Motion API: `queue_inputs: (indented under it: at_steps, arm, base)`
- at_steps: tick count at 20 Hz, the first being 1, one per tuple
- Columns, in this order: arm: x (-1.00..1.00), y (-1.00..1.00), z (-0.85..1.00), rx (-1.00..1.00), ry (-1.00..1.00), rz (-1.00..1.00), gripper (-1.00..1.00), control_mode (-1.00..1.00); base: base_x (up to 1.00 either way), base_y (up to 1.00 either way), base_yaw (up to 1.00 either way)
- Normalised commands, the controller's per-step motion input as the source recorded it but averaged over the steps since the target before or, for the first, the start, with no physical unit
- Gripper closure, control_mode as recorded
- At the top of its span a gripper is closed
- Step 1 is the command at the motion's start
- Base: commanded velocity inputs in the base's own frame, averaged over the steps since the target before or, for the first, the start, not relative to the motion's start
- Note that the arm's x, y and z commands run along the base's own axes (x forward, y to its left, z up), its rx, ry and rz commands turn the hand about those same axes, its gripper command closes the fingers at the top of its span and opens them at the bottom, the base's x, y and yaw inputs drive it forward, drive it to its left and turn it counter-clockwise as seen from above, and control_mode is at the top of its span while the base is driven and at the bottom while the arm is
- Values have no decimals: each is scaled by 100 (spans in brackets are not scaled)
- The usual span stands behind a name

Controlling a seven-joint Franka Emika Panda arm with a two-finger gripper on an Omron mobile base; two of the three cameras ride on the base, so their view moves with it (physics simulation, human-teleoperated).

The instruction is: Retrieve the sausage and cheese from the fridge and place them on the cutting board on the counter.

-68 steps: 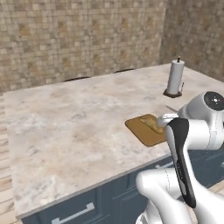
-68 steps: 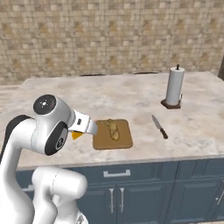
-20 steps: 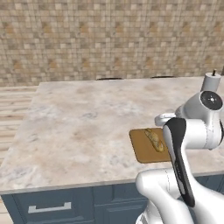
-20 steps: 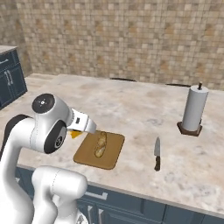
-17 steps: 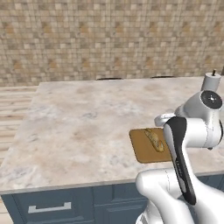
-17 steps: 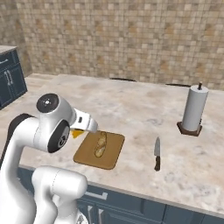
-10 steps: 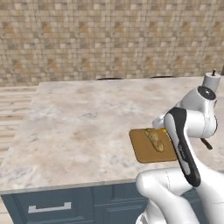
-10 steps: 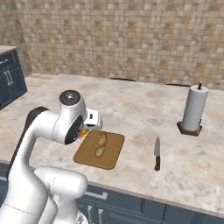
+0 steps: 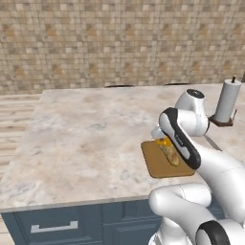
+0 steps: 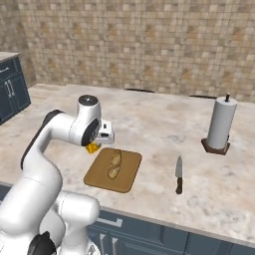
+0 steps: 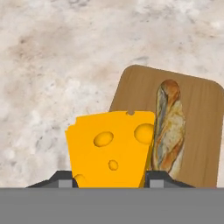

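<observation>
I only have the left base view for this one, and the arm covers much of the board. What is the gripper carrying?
Observer: The gripper is shut on a yellow cheese wedge with holes, seen from the hand camera.
Operator: Is anything on the cutting board?
Observer: A sausage lies on the cutting board.
Operator: What lies on the counter beyond the arm?
Observer: A knife lies on the counter, between the board and the paper towel roll.
</observation>
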Motion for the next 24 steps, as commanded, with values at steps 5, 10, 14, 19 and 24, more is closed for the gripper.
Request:
queue_inputs:
  at_steps: [5, 10, 14, 19, 24]
  arm:
    - [32, 0, -76, 0, -11, 0, 100, -100]
    - [35, -9, -64, 2, -3, 1, 100, -100]
    - [55, -1, -24, 9, 8, 0, 100, -100]
    - [47, -1, -28, 2, 17, 0, 100, -100]
    - [37, -16, -43, 3, 6, 3, 100, -100]
  base:
    - [0, 0, 0]
    - [0, 0, 0]
    - [0, 0, 0]
    - [0, 0, 0]
    - [0, 0, 0]
